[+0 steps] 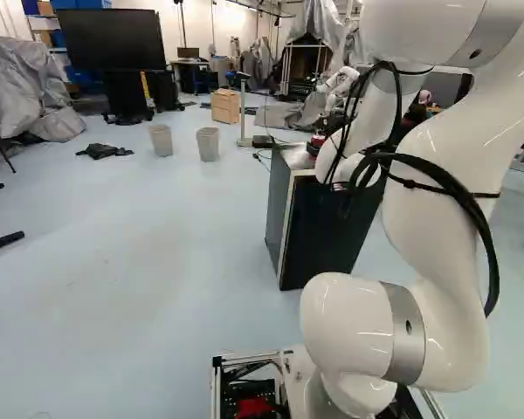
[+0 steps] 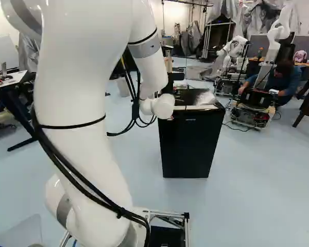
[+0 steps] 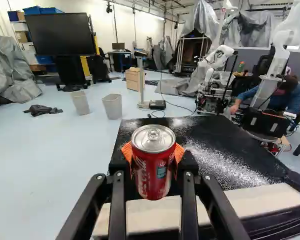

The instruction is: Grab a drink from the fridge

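Above the fridge top (image 3: pixel 212 160), twelve o'clock from the base: tool (image 3: pixel 152 152) narrowed onto a red drink can (image 3: pixel 152 175). Orange pads (image 3: pixel 179 152) press its sides at nine and three o'clock. Can upright, lid uncovered; side grip probably meant to keep it level. Contact with fridge top: cannot tell. Fridge (image 2: pixel 192 141) faces the base, seemingly closed, likely placed so for reach. Two grey bins (image 3: pixel 112 107) farther off, eleven o'clock. Drink looks secured; lowering carelessly could knock it.
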